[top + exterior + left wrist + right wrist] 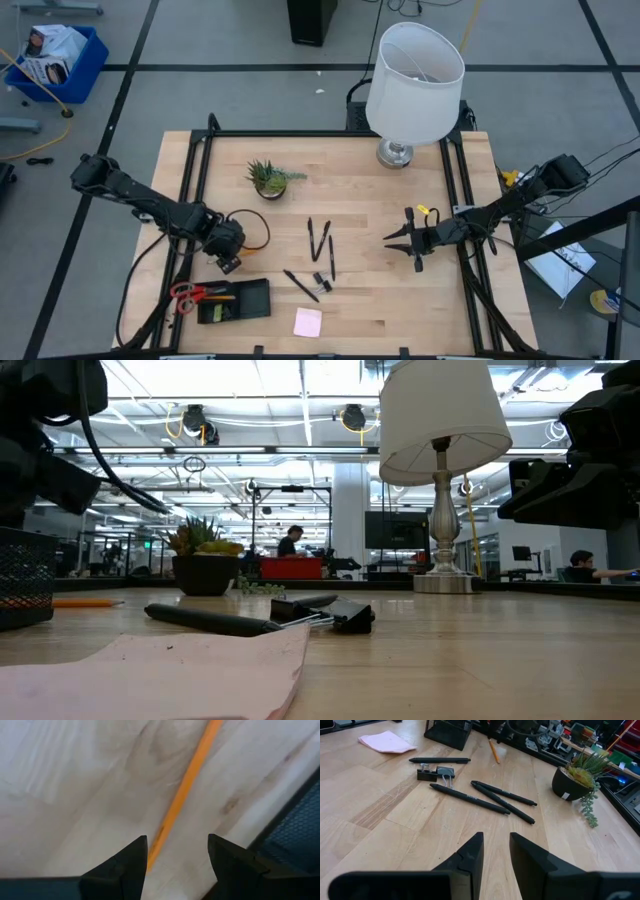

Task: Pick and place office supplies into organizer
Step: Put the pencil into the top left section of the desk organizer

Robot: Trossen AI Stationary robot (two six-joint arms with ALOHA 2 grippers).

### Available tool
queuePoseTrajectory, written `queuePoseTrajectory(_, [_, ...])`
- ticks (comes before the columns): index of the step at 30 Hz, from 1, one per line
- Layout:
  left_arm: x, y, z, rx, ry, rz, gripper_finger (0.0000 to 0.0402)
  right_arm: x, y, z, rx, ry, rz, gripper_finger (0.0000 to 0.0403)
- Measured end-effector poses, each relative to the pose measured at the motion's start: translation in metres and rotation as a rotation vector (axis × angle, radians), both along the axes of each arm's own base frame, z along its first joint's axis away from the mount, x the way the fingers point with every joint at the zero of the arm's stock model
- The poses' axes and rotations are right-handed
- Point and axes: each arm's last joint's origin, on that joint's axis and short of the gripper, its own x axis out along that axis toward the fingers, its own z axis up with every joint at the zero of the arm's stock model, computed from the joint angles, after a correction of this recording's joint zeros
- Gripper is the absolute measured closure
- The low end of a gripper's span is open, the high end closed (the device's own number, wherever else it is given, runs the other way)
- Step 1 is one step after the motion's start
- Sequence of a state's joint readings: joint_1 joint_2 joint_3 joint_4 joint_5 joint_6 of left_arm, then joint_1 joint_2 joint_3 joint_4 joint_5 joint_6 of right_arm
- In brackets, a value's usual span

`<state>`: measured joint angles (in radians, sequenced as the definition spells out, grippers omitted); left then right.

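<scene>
left arm: the left gripper (228,262) hovers low over the wooden worktop (360,190), just beside the black mesh organizer tray (250,298); its fingers (127,865) are spread with nothing between them, and they straddle the near end of an orange pencil (187,782), so the pose looks set for a pinch across the shaft.
orange pencil: lies flat on bare wood beside the tray's mesh wall; in the left wrist view its long axis runs straight away from the fingers, roughly along that wall; which end is the tip i cannot tell.
right arm: the right gripper (412,240) waits well apart, at the right of the worktop, aimed toward the middle; its fingers (470,855) stand a narrow gap apart and hold nothing.
thin black pens: four pens (322,240) lie loose mid-worktop; three run roughly front-to-back, the fourth (300,285) sits diagonal, nearer the tray.
small black binder clips: clips (322,281) rest touching or just beside the diagonal pen.
pink square sticky-note pad: pad (308,321) lies flat near the front edge, right of the tray.
tray contents: red-handled scissors (188,293) sit at its left end, handles outward; a yellow-green block (215,313) lies inside.
progress: judged early, most supplies remain out.
</scene>
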<state>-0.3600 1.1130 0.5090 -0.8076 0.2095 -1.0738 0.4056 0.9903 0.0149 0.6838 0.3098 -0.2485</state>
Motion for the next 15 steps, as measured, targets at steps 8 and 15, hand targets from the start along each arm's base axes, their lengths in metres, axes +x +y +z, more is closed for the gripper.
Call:
queuePoseTrajectory(8, [-0.007,0.002,-0.009,0.014,0.035,-0.001,0.0188,0.0,0.0,0.0,0.0,0.0,0.0,0.0314])
queuePoseTrajectory(15, [-0.014,0.005,-0.019,0.024,0.065,-0.01,0.0188,0.0,0.0,0.0,0.0,0.0,0.0,0.0314])
